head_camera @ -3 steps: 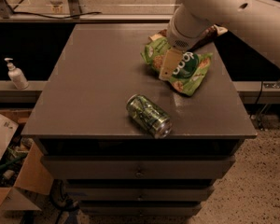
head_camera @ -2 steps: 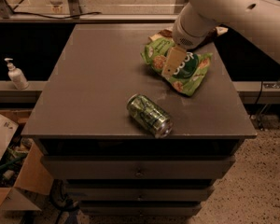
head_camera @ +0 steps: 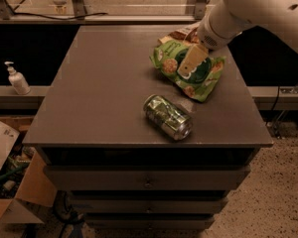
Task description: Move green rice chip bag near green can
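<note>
Dark grey square worktop (head_camera: 99,83) on a drawer cabinet, seen from above at the front. Crinkly light-green rice chip bag with dark green round centre and pictured chips (head_camera: 204,77) lies flat at 2 o'clock on the worktop, near the right edge, its lower corner pointing to 5 o'clock. White robot arm (head_camera: 248,9) comes in from the 1 o'clock corner; its cream-coloured pincer (head_camera: 190,63) sits on top of the bag's middle, touching or just above it. Cannot tell whether the pincer is apart or together, but it is not clamped on the bag. Small shiny green metal drink can with patterned body and silver ends (head_camera: 168,117) lies on its side at 5 o'clock from worktop centre, close to the front edge, one silver end facing 4 o'clock. Can is at 7 o'clock from the bag, near it but not touching, bare worktop between. Brown-and-cream snack bag (head_camera: 181,33) peeks out behind the green bag at 12 o'clock, partly hidden by the arm. White pump bottle (head_camera: 17,78) stands on a ledge at 9 o'clock, off the worktop. Open cardboard box (head_camera: 15,192) on the floor at 8 o'clock.
</note>
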{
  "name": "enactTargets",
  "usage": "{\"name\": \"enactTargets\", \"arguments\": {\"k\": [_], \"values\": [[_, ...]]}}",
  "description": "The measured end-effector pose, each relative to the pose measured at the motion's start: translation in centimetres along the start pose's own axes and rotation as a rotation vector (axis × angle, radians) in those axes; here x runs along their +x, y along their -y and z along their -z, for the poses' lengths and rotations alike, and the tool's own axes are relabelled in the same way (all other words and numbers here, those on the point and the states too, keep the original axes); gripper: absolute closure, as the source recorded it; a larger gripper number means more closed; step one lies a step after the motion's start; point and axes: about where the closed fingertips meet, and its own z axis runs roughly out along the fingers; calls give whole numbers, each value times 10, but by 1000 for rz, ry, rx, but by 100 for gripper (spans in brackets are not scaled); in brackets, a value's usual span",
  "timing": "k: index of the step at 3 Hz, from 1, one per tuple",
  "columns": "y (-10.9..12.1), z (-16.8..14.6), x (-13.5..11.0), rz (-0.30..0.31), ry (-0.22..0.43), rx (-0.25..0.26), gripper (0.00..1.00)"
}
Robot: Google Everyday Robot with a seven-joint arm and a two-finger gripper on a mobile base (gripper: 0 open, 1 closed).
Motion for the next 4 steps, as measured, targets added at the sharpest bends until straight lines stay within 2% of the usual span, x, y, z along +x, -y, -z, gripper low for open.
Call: {"name": "enactTargets", "arguments": {"k": [1,2,3,4], "values": [[7,5,13,-117,15,0,0],[3,5,12,-205,44,-32,0],[-6,5,-2,-238,77,-62,0],[-8,12,-2,-268,82,-56,0]]}}
